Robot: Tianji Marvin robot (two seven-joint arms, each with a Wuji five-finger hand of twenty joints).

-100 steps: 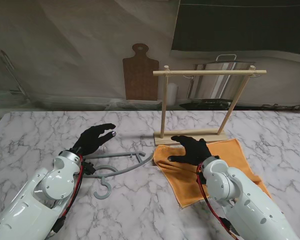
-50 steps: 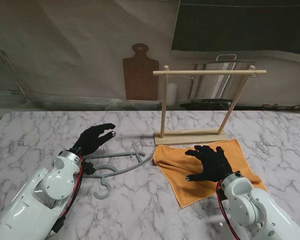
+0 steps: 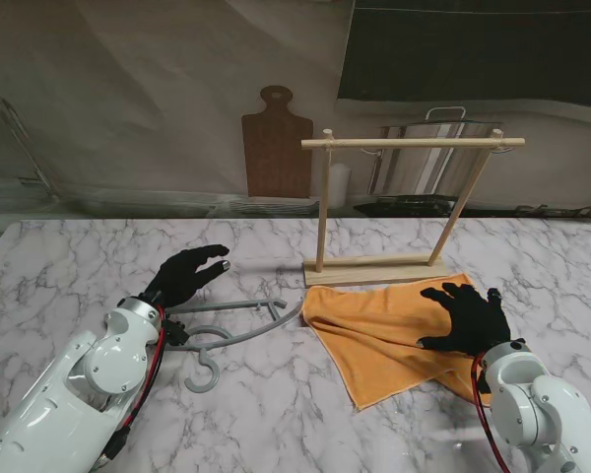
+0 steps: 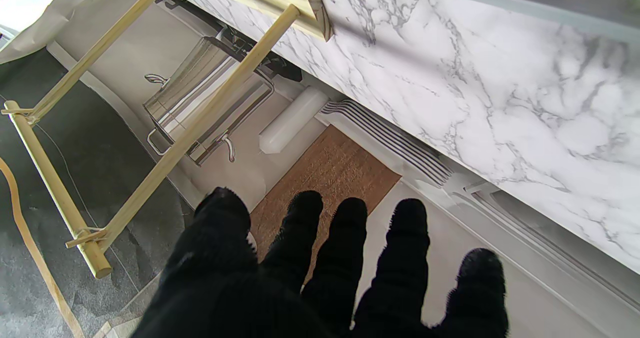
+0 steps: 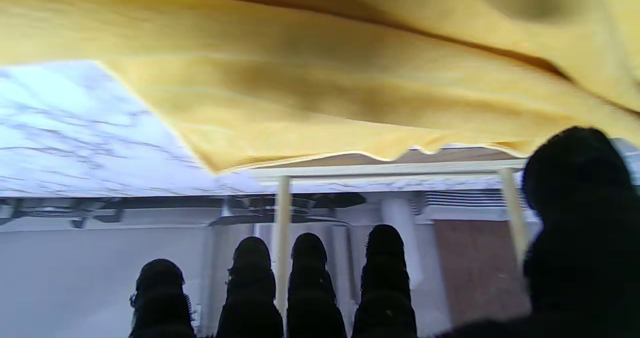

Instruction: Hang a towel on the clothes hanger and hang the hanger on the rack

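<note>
Your right hand [image 3: 468, 317] hovered fingers-spread, empty, over the orange towel [image 3: 384, 335] lying flat at 6 o'clock of the rack [image 3: 411, 207]; it looked soft and limp, so pinch a corner.

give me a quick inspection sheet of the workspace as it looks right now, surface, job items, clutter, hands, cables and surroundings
Surface: white marble-pattern table, no spills seen.
Towel: orange towel lies flat, just nearer to me than the rack base, not on the hanger.
Hanger: grey hanger lies flat on the table, left of the towel.
Rack: wooden rack upright, bar bare.
Clutter: nothing seen.
Left hand: left hand open, beside the hanger, holding nothing.
Right hand: right hand open, fingers spread above the towel's right part; contact cannot be told.
Cables: red cable along the left wrist.
Surroundings: printed kitchen backdrop.
</note>
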